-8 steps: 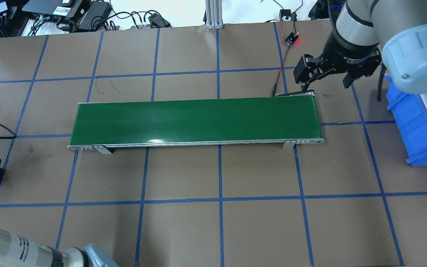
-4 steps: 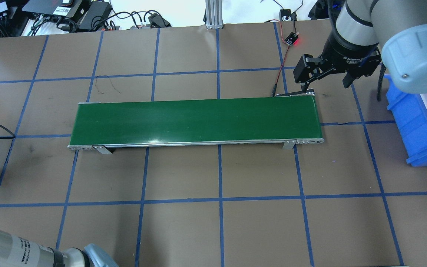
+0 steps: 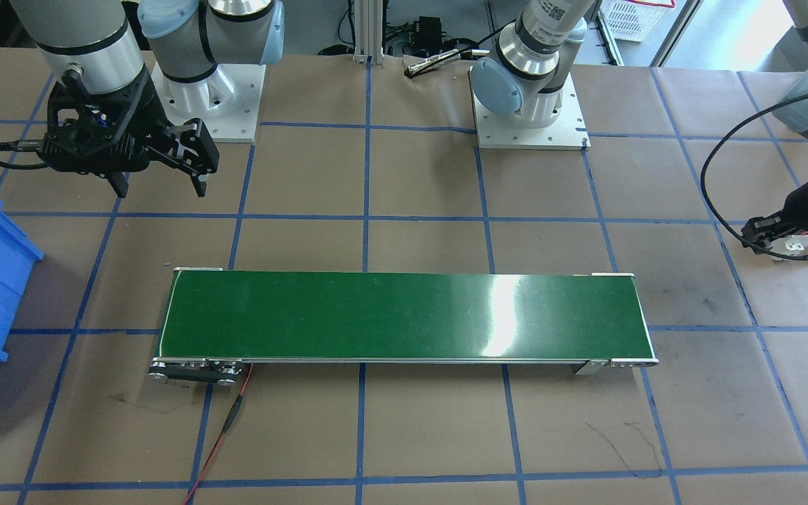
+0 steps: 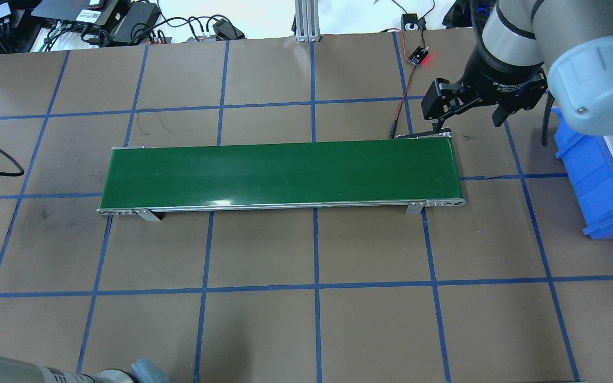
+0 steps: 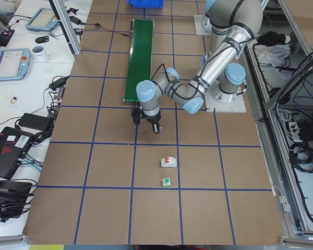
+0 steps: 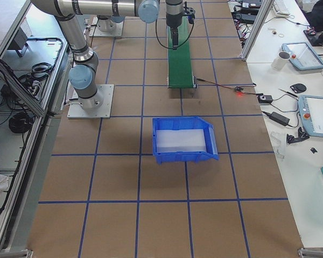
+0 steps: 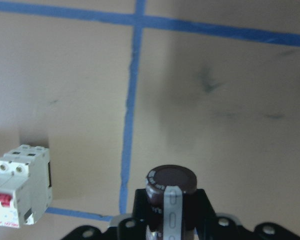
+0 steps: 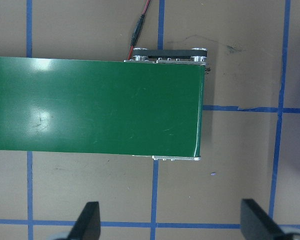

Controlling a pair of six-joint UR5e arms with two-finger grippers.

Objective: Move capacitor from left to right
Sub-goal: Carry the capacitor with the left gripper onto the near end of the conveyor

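left wrist-mounted view: the capacitor [image 7: 171, 181] is seen pinched in the left claw [image 7: 171, 202], held above the desk [image 7: 215, 100] with its dark round end facing up toward the camera. a white circuit breaker [image 7: 20, 187] with red switches is laid on the desk nearby, not touching. the left claw is placed well past one end of the green conveyor belt [image 4: 280, 173]. the right claw [image 8: 172, 222] is hung near the belt's other end, fingers spread wide, nothing gripped. a blue bin [image 6: 183, 140] is set beyond that end.
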